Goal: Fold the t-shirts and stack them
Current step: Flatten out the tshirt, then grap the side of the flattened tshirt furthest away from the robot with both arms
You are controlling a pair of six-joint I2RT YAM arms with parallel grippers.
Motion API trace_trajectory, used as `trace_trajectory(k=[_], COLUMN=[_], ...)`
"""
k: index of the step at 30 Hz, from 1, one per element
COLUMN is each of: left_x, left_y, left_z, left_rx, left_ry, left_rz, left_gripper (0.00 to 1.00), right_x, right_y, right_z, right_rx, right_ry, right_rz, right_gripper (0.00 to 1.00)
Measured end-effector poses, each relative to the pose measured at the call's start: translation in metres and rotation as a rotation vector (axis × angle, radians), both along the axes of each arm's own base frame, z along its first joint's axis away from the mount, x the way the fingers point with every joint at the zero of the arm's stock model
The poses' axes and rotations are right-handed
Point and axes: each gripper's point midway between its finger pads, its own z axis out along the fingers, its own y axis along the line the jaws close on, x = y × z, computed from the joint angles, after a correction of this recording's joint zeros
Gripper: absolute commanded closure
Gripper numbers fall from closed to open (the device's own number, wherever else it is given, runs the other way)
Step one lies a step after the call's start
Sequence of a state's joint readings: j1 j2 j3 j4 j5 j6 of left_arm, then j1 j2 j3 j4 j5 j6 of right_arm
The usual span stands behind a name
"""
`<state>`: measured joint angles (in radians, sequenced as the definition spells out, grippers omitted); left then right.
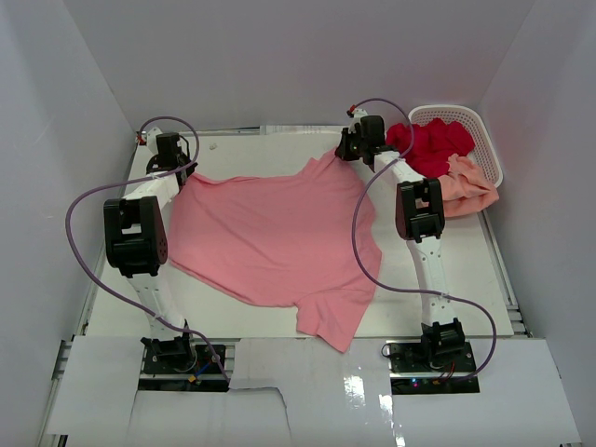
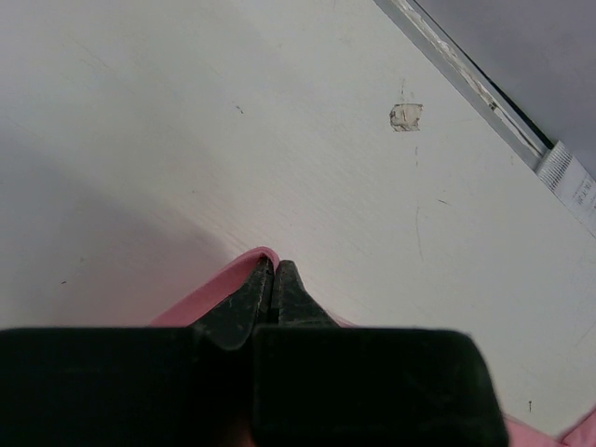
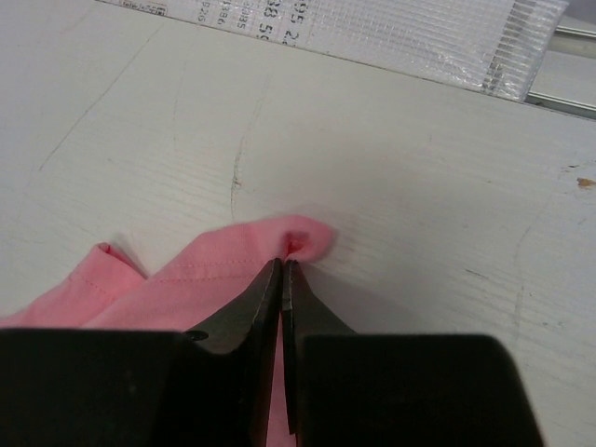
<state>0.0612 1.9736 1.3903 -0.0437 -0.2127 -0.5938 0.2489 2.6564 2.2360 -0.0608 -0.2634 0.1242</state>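
Closest of all is one sleeve of the pink shirt. It points at the near edge of the desk and looks a bit bunched. If it stays like that, I think the fold will come out lumpy.

The rest of the pink shirt lies flat and open in the middle of the desk. A purple cable from the right arm loops across its right side. I think that cable could drag on the cloth when the arm moves.

Farther back, at the far edge of the shirt, the left claw is pressed together on a small bit of the pink edge. The right claw is pressed together on a tiny bump of pink hem. A quick pull could make the cloth slip out, and then that side would drop. If one claw moves faster than the other, the shirt could twist and fold crooked.

Farthest away, in the back right corner, sits the basket. The red shirt is piled inside, and the peach shirt spills over its near side. The right arm is just beside them, so a wide swing might bump the basket or snag those shirts.
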Motion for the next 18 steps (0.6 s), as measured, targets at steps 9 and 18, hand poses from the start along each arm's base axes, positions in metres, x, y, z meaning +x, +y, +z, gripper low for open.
trace_trajectory(k=[9,18], left_x=[0.000,-0.002], left_y=[0.002,0.018], left_z=[-0.002,-0.039], left_rx=[-0.022,-0.082], left_ry=[-0.002,0.054], left_rz=[0.005,0.043], left_gripper=[1.00,1.00], right_x=[0.001,-0.006], right_y=[-0.001,-0.007], right_z=[0.003,0.049], right_rx=[0.001,-0.035], right_ry=[-0.006,-0.069], right_rz=[-0.005,0.004], right_gripper=[0.92,0.92])
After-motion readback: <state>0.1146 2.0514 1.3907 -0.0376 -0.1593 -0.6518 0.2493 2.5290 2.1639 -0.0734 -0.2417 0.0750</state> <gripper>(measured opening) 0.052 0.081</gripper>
